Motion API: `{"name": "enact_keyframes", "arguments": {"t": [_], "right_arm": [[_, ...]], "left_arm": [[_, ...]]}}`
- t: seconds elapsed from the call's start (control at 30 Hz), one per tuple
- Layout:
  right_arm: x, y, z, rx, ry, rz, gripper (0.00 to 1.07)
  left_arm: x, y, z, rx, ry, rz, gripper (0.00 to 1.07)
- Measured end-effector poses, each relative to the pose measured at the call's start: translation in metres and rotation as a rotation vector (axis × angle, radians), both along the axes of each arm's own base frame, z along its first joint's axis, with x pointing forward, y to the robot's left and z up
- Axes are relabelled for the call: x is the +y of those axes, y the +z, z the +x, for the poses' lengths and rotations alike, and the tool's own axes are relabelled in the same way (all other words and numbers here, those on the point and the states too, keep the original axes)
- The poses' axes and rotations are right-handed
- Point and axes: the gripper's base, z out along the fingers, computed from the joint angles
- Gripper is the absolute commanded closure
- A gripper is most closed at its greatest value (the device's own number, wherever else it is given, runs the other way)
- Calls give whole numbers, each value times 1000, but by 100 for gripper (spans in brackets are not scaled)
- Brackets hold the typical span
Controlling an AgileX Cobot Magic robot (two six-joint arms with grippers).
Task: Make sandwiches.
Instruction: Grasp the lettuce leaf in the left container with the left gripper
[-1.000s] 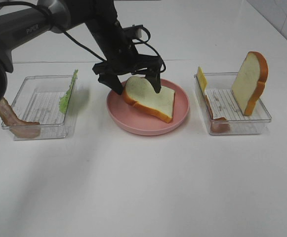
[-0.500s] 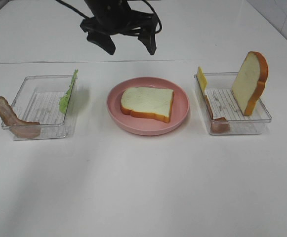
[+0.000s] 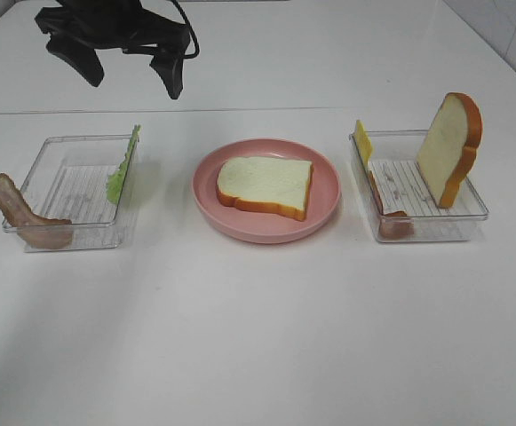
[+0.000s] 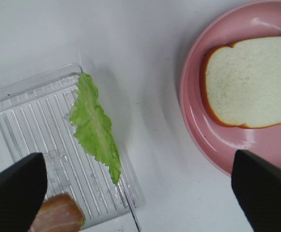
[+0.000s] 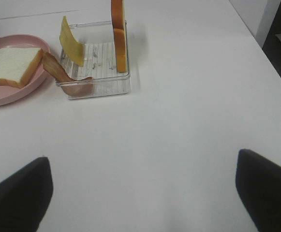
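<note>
White counter [image 3: 258, 337], 2 clear trays, 1 plate between them.

- Item 1: pink plate [image 3: 327, 206], centre. Holds bread slice [image 3: 266, 185], lying flat, long axis across the counter, rounded end seemingly toward the left tray.
- Item 2: left tray [image 3: 58, 140]. Lettuce [image 3: 123, 169] stands on edge against the wall nearest the plate, long axis front to back. Bacon strip [image 3: 18, 213] droops over the outer front corner.
- Item 3: right tray [image 3: 475, 211]. Cheese [image 3: 362, 142] leans on the plate-side wall, a second bacon strip [image 3: 389, 217] lies below it, and the second bread slice [image 3: 450, 146] stands upright.
- Left claw [image 3: 133, 82]: spread, empty, high beyond the left tray.
- Right claw [image 5: 140, 193]: spread, empty, over bare counter.

Step judged: base laid, first filling due. Next move likely calls for lowering onto the lettuce and pinching across its thin faces.
</note>
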Motion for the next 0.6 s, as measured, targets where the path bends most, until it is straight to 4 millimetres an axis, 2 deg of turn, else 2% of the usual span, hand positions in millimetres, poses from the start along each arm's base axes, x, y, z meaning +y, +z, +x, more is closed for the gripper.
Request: {"name": "enact_keyframes", "arguments": {"t": [0.17,0.2,0.23,0.3,0.37,0.4,0.5,0.57,0.6], "right_arm": [[0,0,0,0,0,0,11],[0,0,0,0,0,0,11],[0,0,0,0,0,0,11],[0,0,0,0,0,0,11],[0,0,0,0,0,0,11],[0,0,0,0,0,0,11],[0,0,0,0,0,0,11],[0,0,0,0,0,0,11],[0,0,0,0,0,0,11]], "left_arm": [[-1,-12,3,22,5,10,8],[0,-21,6,34,16,30,8],[0,-21,6,34,16,30,8],[2,-42,12,54,52,87,8],[3,-46,13,59,58,95,8],[3,-55,16,71,64,111,8],[3,-59,16,78,64,117,8],[2,-76,19,108,63,133,8],[2,-76,19,108,63,133,8]]}}
